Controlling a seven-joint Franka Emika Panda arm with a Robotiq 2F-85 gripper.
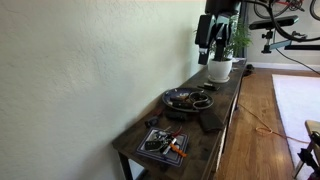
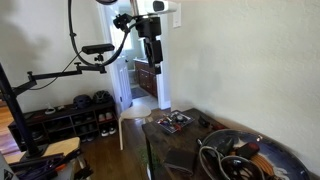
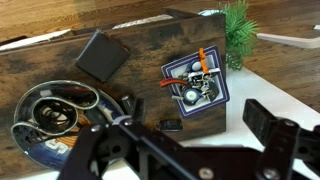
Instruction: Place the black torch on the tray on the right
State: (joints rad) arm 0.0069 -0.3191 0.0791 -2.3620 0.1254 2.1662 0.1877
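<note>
- Black torch [image 3: 126,106]: not certain at this size; most likely the short dark piece seen in the wrist view, lying flat on the table [image 3: 150,45] and just beside the rim of the tray [image 3: 40,90].
- Not in the tray, as far as can be made out, and not held by anything.
- Round, dark tray [image 1: 168,97] with a shiny rim, already crowded with a coiled cable and other dark bits, so little bare floor to set anything on.
- Further along the table in the wrist view: a flat black pad [image 3: 102,55] near one edge and a square tray [image 3: 197,82] with orange pieces, well apart from the round tray.
- White plant pot [image 1: 220,68] at the table's far end in an exterior view.
- End effector [image 3: 178,138] high above the table in both exterior views [image 1: 210,45] [image 2: 152,55], fingers spread wide and gripping nothing.
- Step in hand, by judgement: the approach, with the grasp not yet made.
- Next move: come down over the dark piece and line the fingers across its narrow width, clear of the tray rim. Then close, lift, and carry the short way over the rim to a free patch.
</note>
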